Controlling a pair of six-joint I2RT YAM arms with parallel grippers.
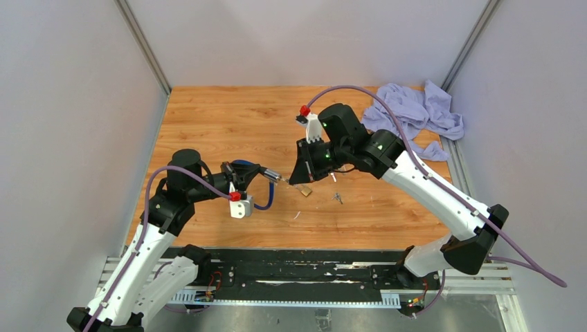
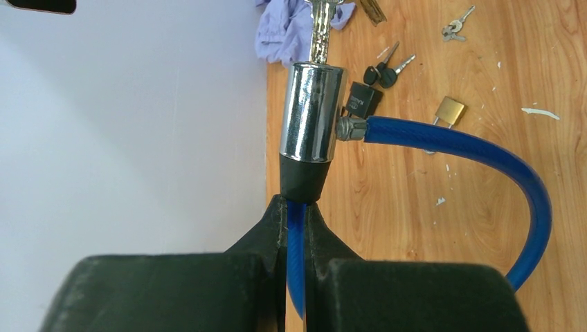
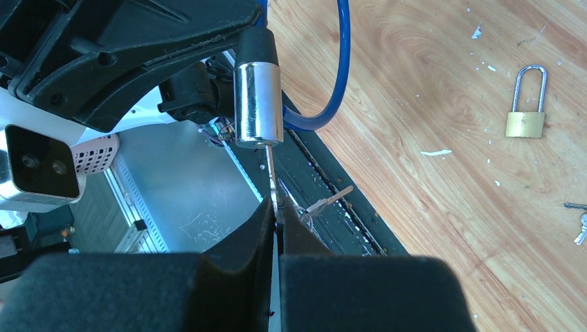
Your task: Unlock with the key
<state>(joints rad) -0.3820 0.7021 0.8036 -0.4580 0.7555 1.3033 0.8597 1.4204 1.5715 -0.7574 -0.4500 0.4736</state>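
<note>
Our right claw (image 3: 277, 216) is pinched shut on the key (image 3: 270, 169); our left claw (image 2: 296, 218) clamps the cable (image 2: 484, 155). Twisting off-axis could bend the thin key or slip it from our grip, since the cable flexes. The lock (image 3: 257, 104) sits between both claws, key tip at its end.

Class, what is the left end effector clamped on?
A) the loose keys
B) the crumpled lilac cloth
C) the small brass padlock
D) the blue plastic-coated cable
D: the left end effector is shut on the blue plastic-coated cable just behind the shiny chrome lock cylinder, while the small brass padlock lies free on the wooden table.
</note>
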